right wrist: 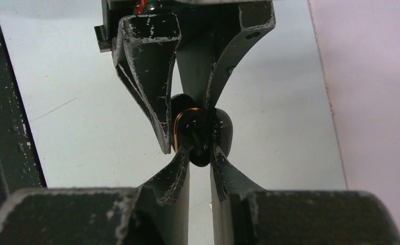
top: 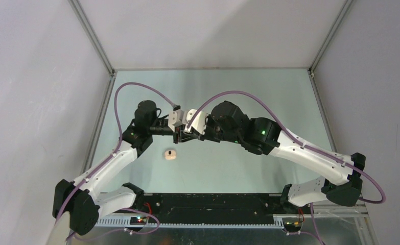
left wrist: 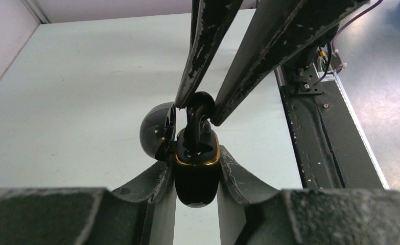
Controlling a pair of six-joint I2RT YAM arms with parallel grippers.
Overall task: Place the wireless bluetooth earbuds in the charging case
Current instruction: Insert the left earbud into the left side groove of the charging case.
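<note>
**L gripper point(left wrist: 196, 164) clamps black glossy charging case point(left wrist: 196, 188); R gripper point(left wrist: 198, 111) pinches small black earbud point(left wrist: 193, 127) at its mouth**

L wrist cam: own two fingers sit at 6 o'clock, closed on the case from both sides, pads touching its flanks. Case mouth w/ thin gold rim point(left wrist: 197, 163) faces 12 o'clock. Domed black lid point(left wrist: 154, 130) is swung open and hangs at 9 o'clock of the mouth. R fingers come in from 12 o'clock, tips closed on the upper end of the earbud. Bud's lower end is inside the rim, upper end stands above it. Fully seated or not: can't tell.

R wrist cam: same grip seen from the other side. Own fingers at 6 o'clock pinch the bud. L fingers reach in from 12 o'clock around the case, gold rim showing between them.

Top cam: both arms reach inward, grippers nose to nose over the middle of the pale green table point(top: 249, 163). Case + bud are held up off the surface. Small beige rounded pebble-shaped piece w/ dark spot point(top: 170, 153) lies on the table at approx 7 o'clock from the meeting point, near but apart, nothing touching it. Purple cables point(top: 118, 109) arc over each arm.
</note>
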